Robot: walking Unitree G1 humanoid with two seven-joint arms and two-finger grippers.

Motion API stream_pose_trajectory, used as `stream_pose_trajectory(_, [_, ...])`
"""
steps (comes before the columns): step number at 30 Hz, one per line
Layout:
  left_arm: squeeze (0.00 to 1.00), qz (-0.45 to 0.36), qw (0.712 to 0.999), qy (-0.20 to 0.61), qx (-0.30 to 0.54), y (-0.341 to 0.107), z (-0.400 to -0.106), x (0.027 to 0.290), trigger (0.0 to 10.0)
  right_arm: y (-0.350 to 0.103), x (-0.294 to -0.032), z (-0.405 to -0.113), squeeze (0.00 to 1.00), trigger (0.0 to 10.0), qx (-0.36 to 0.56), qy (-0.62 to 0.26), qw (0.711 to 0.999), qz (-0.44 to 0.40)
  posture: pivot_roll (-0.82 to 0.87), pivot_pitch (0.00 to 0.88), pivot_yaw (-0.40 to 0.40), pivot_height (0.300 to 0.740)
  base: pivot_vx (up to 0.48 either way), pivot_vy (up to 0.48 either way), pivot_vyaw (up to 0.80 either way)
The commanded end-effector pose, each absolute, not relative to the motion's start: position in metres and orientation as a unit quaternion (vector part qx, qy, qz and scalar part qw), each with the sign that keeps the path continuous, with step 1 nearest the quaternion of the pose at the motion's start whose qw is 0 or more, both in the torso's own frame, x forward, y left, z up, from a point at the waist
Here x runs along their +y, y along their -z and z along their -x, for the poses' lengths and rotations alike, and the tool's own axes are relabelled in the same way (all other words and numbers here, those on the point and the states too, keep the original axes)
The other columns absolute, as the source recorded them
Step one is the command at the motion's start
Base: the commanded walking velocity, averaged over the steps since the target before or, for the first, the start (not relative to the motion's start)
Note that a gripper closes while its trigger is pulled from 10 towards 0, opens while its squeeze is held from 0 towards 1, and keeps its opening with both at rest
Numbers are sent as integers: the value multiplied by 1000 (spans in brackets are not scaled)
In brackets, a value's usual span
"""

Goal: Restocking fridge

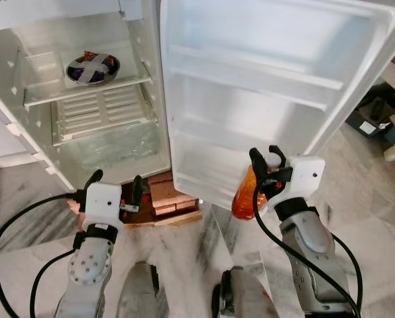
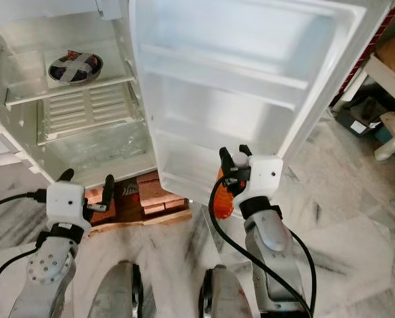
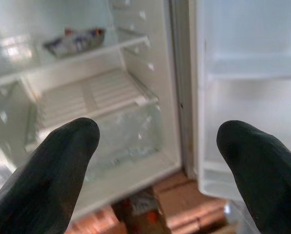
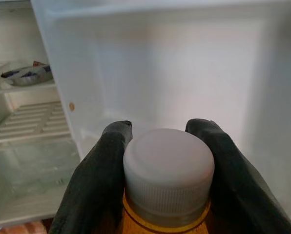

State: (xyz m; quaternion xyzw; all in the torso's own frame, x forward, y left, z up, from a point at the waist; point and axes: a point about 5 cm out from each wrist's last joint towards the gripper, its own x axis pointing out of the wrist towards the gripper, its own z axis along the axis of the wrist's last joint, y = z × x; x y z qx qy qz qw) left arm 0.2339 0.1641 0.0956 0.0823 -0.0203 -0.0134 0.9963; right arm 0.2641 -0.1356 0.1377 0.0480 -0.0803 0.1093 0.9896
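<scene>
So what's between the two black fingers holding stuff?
The right gripper pinches an orange bottle by its white cap; the right wrist view shows it.

The fridge door (image 2: 250,73) stands wide open on the right, its shelves bare. Just near of its lowest shelf, the right tool (image 2: 232,165) is clamped on the white-capped neck of an orange bottle (image 2: 223,199). To the left, the left tool (image 2: 86,187) hangs with fingers spread before the cabinet. A foil-covered bowl (image 2: 75,67) sits on the far glass shelf (image 2: 25,93). Bricks (image 2: 154,192) prop the cabinet on the marble floor (image 2: 343,218).
</scene>
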Motion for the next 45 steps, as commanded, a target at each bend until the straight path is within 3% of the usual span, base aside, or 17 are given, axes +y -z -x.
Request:
stream_pose_trajectory(1, [0, -89, 996, 13, -16, -93, -232, 167, 10000, -140, -137, -263, 0, 10000, -88, -107, 989, -47, 94, 183, -34, 638, 0, 0, 0])
stream_pose_trajectory(19, [0, -104, 994, 27, -9, -89, -237, 162, 10000, -135, -137, -265, 0, 10000, -82, -118, 989, -38, 93, 184, -40, 638, 0, 0, 0])
stream_pose_trajectory(45, [0, -95, 995, 16, 4, -86, -238, 164, 10000, -138, -129, -267, 0, 10000, -84, -141, 986, -40, 90, 190, -39, 638, 351, 0, 0])
